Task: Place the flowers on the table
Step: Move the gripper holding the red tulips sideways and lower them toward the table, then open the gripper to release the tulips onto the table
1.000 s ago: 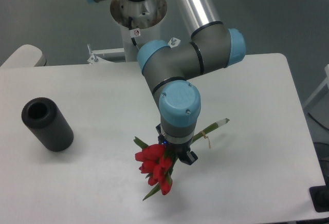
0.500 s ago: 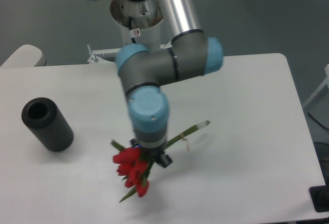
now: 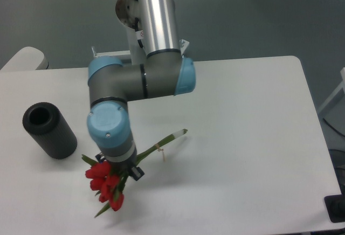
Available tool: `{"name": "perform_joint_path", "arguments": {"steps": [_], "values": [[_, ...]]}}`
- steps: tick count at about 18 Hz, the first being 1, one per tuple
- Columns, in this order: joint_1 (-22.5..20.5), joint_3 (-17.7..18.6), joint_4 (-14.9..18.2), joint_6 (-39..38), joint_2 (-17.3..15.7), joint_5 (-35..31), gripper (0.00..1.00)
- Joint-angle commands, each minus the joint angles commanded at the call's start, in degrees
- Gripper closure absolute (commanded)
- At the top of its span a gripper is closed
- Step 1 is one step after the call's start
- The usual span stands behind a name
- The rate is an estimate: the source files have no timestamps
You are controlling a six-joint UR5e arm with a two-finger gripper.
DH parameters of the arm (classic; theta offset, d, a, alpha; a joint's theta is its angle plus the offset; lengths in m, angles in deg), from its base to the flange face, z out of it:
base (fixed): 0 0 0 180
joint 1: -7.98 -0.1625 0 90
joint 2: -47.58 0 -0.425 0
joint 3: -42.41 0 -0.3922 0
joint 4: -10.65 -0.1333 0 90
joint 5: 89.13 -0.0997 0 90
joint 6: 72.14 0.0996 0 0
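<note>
The flowers [image 3: 108, 187], a small bunch of red tulips with green leaves, hang at the front left part of the white surface [image 3: 242, 138]. The red heads cluster just below and in front of the robot's wrist, with one leaf tip poking out toward the front edge. The long green stems run up and to the right from under the wrist, ending in a pale cut tip that stands clear of everything else. A faint shadow lies on the surface beneath the stem, so the stem end looks lifted rather than resting, though contact cannot be judged for certain.

The claw [image 3: 121, 170] sits directly under the blue-capped wrist joint and is mostly hidden by it and by the blossoms. It is clenched on the flowers, gripping the bunch where the stems meet the heads.

To the left, close beside the bunch, a black cylinder [image 3: 49, 129] lies tilted on the surface with its open end facing up and left. The arm's grey elbow and silver upper tube [image 3: 155, 14] rise behind the bunch toward the base at the back edge.

The right half of the surface is bare white out to its rounded back right corner. The front edge is near the blossoms. A dark object [image 3: 336, 209] shows at the frame's lower right corner.
</note>
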Motion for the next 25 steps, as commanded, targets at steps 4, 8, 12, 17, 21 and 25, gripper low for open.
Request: {"name": "perform_joint_path", "arguments": {"steps": [4, 8, 12, 17, 21, 25], "values": [[0.1, 0.0, -1.1, 0.0, 0.4, 0.4, 0.57], [0.1, 0.0, -1.8, 0.3, 0.9, 0.4, 0.00], [-0.3, -0.3, -2.0, 1.0, 0.7, 0.2, 0.00], [-4.1, -0.8, -2.0, 4.5, 0.1, 0.1, 0.00], [-8.2, -0.9, -2.0, 9.8, -0.2, 0.1, 0.00], [-13.4, -1.4, -2.5, 18.8, 0.4, 0.2, 0.00]]}}
